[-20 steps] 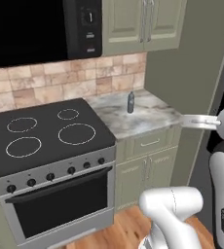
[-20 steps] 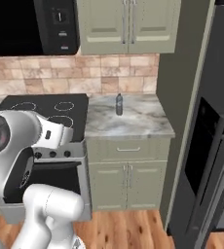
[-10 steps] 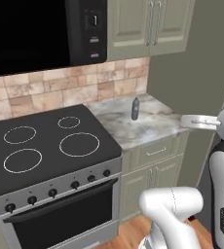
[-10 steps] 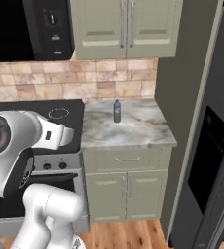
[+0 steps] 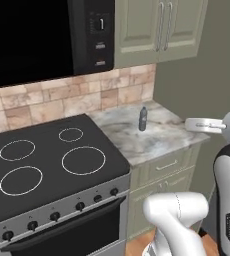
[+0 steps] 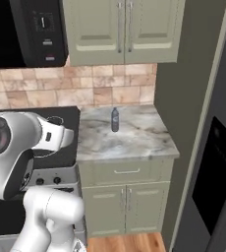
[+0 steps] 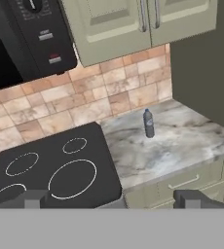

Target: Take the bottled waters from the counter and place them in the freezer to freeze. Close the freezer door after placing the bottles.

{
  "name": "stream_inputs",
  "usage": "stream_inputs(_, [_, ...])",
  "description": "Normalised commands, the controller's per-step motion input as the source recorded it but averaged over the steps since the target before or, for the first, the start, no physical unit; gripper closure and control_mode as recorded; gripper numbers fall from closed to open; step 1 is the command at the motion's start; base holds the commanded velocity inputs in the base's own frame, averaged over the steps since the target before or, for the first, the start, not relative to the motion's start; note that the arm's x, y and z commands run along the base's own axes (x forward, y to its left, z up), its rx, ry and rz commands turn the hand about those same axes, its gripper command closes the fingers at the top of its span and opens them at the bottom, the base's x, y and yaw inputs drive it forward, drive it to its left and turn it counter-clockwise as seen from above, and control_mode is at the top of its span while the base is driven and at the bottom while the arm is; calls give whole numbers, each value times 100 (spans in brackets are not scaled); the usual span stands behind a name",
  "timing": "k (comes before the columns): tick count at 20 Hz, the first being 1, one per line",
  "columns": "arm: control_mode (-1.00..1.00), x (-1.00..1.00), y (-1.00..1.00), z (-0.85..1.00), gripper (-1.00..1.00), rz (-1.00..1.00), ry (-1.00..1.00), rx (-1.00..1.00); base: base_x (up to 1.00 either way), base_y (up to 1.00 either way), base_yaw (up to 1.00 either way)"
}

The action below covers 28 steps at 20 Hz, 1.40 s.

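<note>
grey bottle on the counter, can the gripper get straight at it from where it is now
Probably yes. The bottle stands upright and alone on the counter, with bare stone all round it. The gripper is open and faces it from a distance, nothing between them, so it must close in first.

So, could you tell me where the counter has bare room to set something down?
The counter is bare along its front edge and on the right, toward the grey wall. The one bottle stands upright near the backsplash, by the stovetop side; nothing crowds it.
</note>
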Motion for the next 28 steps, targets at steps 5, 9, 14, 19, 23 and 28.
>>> stream_inputs(5, [100, 0, 0, 0, -100, 0, 0, 0, 40, -32, -6])
stream_inputs(9, [100, 0, 0, 0, -100, 0, 0, 0, 26, -22, -4])
stream_inputs(14, [100, 0, 0, 0, -100, 0, 0, 0, 42, -15, -4])
stream_inputs(19, [100, 0, 0, 0, -100, 0, 0, 0, 63, -5, 0])
stream_inputs(23, [100, 0, 0, 0, -100, 0, 0, 0, 53, -8, 0])
stream_inputs(28, [100, 0, 0, 0, -100, 0, 0, 0, 52, -22, 1])
